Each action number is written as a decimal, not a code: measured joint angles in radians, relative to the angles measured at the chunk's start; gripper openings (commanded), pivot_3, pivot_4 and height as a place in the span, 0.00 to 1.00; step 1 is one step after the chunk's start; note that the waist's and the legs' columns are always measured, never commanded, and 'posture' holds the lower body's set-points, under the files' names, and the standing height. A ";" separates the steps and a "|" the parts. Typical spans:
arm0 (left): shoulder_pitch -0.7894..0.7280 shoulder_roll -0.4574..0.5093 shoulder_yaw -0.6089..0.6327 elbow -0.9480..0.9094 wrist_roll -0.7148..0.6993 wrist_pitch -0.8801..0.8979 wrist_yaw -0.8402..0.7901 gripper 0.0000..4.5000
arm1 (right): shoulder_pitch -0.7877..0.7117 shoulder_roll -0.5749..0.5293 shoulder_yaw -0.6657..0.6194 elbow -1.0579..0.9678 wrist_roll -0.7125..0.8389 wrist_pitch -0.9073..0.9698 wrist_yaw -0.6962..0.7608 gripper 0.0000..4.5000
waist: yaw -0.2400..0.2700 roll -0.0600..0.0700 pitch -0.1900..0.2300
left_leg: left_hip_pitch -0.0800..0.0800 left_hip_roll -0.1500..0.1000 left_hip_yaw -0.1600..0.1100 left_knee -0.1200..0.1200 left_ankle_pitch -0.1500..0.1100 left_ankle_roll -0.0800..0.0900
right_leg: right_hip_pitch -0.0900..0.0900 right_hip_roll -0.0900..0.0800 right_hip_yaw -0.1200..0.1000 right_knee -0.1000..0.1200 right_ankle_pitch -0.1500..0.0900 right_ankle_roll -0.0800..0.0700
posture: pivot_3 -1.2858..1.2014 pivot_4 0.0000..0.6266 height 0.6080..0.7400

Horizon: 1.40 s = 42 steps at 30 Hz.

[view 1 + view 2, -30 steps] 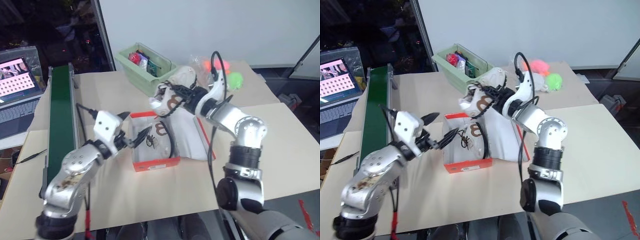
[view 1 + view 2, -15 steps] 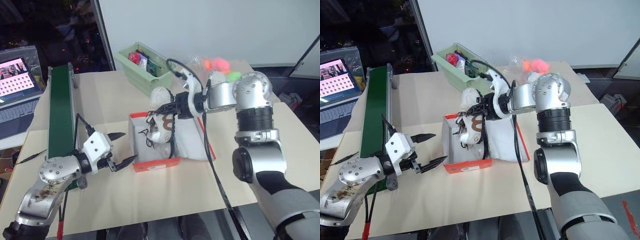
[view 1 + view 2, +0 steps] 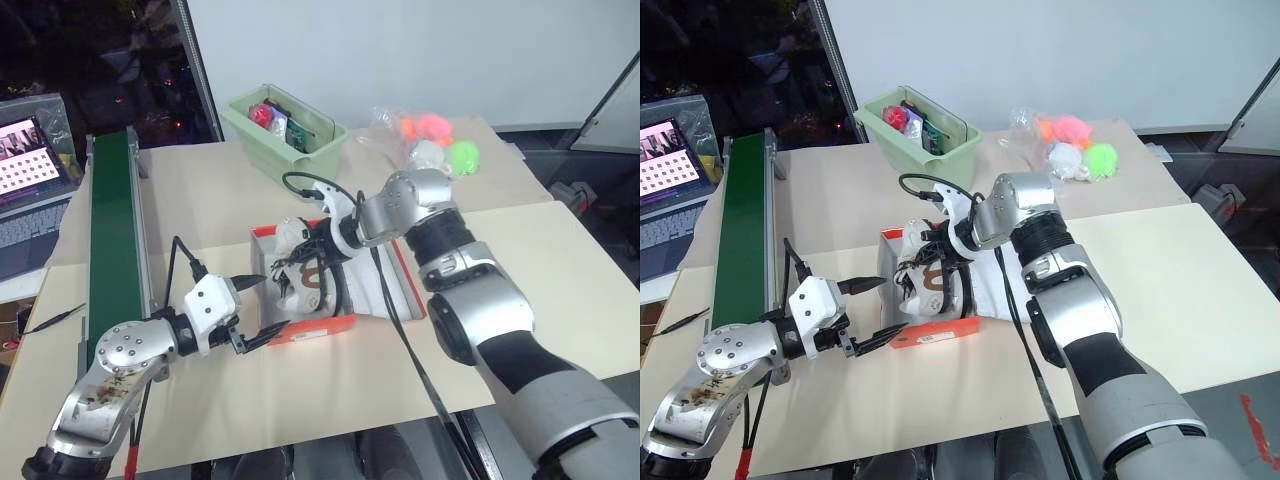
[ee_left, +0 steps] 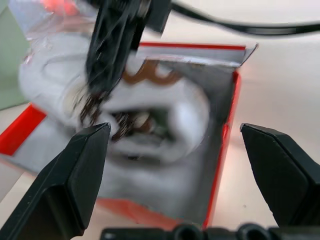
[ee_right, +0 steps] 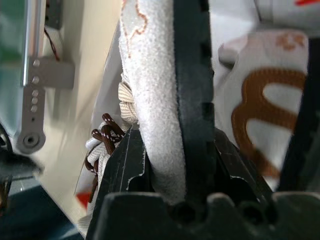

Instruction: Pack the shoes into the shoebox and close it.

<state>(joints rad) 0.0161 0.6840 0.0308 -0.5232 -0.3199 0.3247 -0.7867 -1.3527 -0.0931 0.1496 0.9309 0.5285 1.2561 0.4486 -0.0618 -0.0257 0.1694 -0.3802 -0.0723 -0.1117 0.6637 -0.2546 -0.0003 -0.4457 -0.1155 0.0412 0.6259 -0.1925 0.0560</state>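
Note:
The red shoebox (image 3: 315,328) stands open in the middle of the table, its lid (image 3: 388,285) folded flat to the right, white side up. My right gripper (image 3: 303,250) is shut on the cream wall of one white shoe (image 3: 915,275). It holds that shoe low inside the box, dark laces hanging. In the right wrist view the fingers clamp this shoe (image 5: 155,100). A second shoe (image 5: 265,110) with a brown logo lies right beside it. My left gripper (image 3: 255,305) is open and holds nothing, just off the box's front left corner, pointing at the box (image 4: 222,150).
A pale green bin (image 3: 285,130) with small items stands behind the box. A clear bag of coloured balls (image 3: 435,135) lies at the back right. A green conveyor (image 3: 110,230) runs along the table's left side, a laptop (image 3: 25,170) beyond it.
My right gripper has carried the shoe from above the box's back edge down and leftwards into the box. My left gripper has drawn back from over the box to its front left corner.

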 measured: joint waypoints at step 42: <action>-0.097 -0.026 -0.049 0.046 0.005 0.006 0.009 1.00 | -0.047 0.066 -0.251 0.068 -0.271 -0.219 0.020 0.84 | -0.013 0.001 -0.003 | -0.004 0.003 0.005 0.000 0.000 -0.003 | -0.011 0.003 0.002 0.004 0.003 -0.005 | 0.52 0.24 1.00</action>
<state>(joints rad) -0.0811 0.6579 -0.0183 -0.4775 -0.3148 0.3305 -0.7775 -1.3999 -0.0269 -0.1018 0.9987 0.2573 1.0374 0.4683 -0.0746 -0.0246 0.1669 -0.3845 -0.0688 -0.1067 0.6638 -0.2550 -0.0034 -0.4568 -0.1125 0.0427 0.6302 -0.1894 0.0514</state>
